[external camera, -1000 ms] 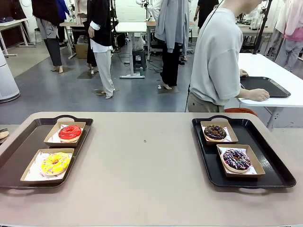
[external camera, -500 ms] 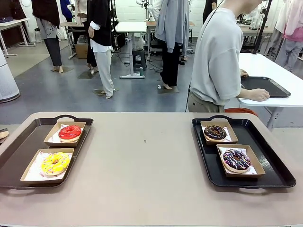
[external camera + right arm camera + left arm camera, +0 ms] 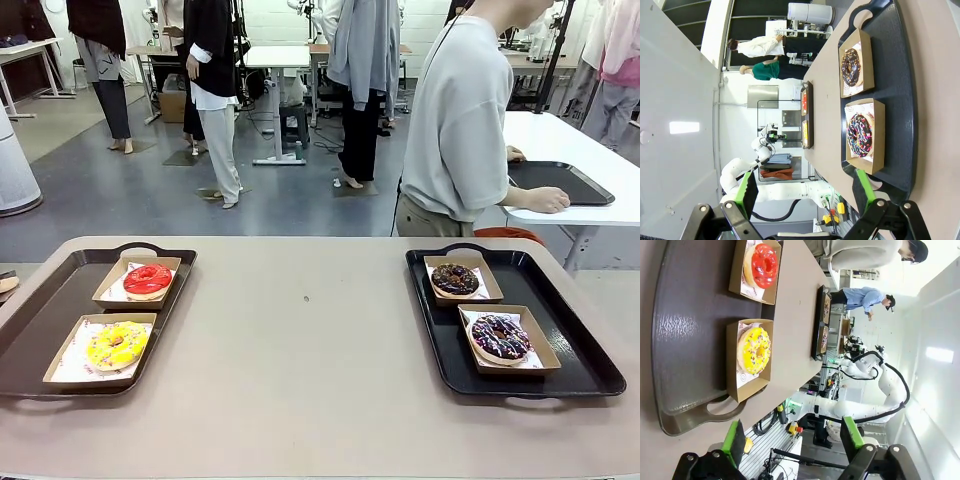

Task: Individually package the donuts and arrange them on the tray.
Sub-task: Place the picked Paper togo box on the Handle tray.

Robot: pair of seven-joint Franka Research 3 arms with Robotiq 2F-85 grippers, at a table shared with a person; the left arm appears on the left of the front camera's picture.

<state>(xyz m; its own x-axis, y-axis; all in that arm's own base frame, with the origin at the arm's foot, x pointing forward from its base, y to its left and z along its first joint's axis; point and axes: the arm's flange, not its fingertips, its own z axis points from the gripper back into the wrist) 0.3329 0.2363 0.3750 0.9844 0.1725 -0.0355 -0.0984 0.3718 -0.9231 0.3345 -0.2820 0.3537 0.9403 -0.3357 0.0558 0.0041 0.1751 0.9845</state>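
Nothing moved since a second ago. Red donut [image 3: 148,279] and yellow donut [image 3: 116,345] sit boxed on left tray [image 3: 45,300]; chocolate donut [image 3: 455,279] and sprinkled purple donut [image 3: 499,338] boxed on right tray [image 3: 580,345]. Left gripper [image 3: 792,437] and right gripper [image 3: 807,190] both spread wide, empty.

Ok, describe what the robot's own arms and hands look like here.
The left hand and right hand match: black angular finger links with visible round pivot bolts, each finger faced with a bright green pad. Farther off in each wrist view, the other arm shows as glossy white rounded segments with dark joints, with black cables trailing near its base.
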